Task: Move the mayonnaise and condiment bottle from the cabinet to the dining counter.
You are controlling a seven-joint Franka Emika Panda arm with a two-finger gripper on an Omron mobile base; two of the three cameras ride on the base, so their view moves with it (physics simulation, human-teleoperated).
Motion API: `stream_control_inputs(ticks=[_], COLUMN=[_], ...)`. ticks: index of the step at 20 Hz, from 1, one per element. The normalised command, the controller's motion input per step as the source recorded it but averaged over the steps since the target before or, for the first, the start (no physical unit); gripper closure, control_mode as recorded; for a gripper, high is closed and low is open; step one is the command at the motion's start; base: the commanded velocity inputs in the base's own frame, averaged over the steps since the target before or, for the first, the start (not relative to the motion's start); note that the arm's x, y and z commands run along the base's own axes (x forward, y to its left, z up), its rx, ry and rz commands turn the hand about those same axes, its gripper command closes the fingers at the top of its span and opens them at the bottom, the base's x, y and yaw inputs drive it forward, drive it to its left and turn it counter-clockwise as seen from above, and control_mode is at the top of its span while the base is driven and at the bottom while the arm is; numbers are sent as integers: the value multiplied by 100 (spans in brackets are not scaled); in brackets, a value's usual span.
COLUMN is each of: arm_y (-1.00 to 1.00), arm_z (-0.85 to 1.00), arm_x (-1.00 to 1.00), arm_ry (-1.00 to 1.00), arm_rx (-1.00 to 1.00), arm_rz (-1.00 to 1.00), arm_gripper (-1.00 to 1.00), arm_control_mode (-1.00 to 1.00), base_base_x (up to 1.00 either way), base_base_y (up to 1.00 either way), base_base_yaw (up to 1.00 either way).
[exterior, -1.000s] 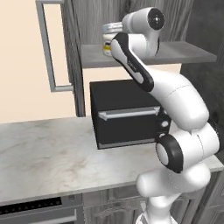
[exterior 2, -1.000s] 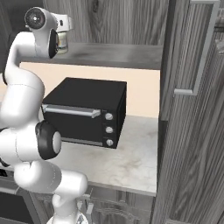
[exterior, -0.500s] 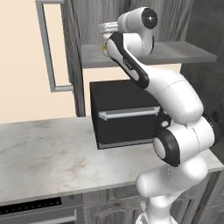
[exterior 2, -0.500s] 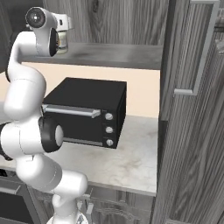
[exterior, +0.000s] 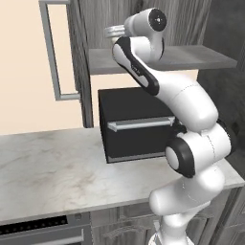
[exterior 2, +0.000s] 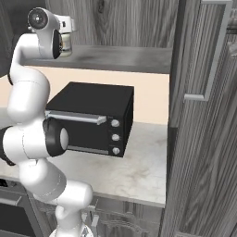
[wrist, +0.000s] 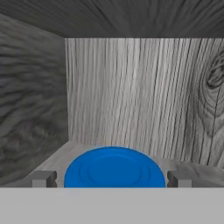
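We see the cabinet (exterior: pixel 81 57) filling the upper half of the left base view, its dark grey door swung open at upper left with a long metal bar handle (exterior: pixel 52 52), and its grey inner shelf (exterior: pixel 191 57) running across the upper middle. In the right base view the second open door (exterior 2: pixel 203 115) takes the whole right side of the frame.

Below the shelf, a pale veined marble worktop (exterior: pixel 48 167) spans the lower half of the left base view, and a black oven (exterior: pixel 136 124) sits on it at centre, under the shelf.

The white arm rises from the lower right of the left base view and bends up to the shelf, its hand at top centre. In the right base view the hand is at upper left, at shelf level.

The mayonnaise (wrist: pixel 114 168) stands on the shelf near the cabinet's back left corner; in the hand view its blue lid lies at bottom centre, below the grained back wall.

The pincer (wrist: pixel 112 178) is spread wide, one finger tip (wrist: pixel 43 178) at the left of the lid and the other at the right, neither touching it.
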Motion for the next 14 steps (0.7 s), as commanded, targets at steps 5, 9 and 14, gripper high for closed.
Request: stream_control_inputs(ticks=[5, 9, 14], arm_y=[0, 0, 0], arm_z=[-16, -15, -2], arm_x=[10, 8, 15], arm_ry=[0, 0, 0], arm_rx=[0, 0, 0], arm_rz=[0, 0, 0], arm_gripper=[-100, -100, -100], arm_control_mode=[-100, -100, -100], base_base_x=[0, 0, 0], base_base_y=[0, 0, 0], base_base_yaw=[0, 0, 0])
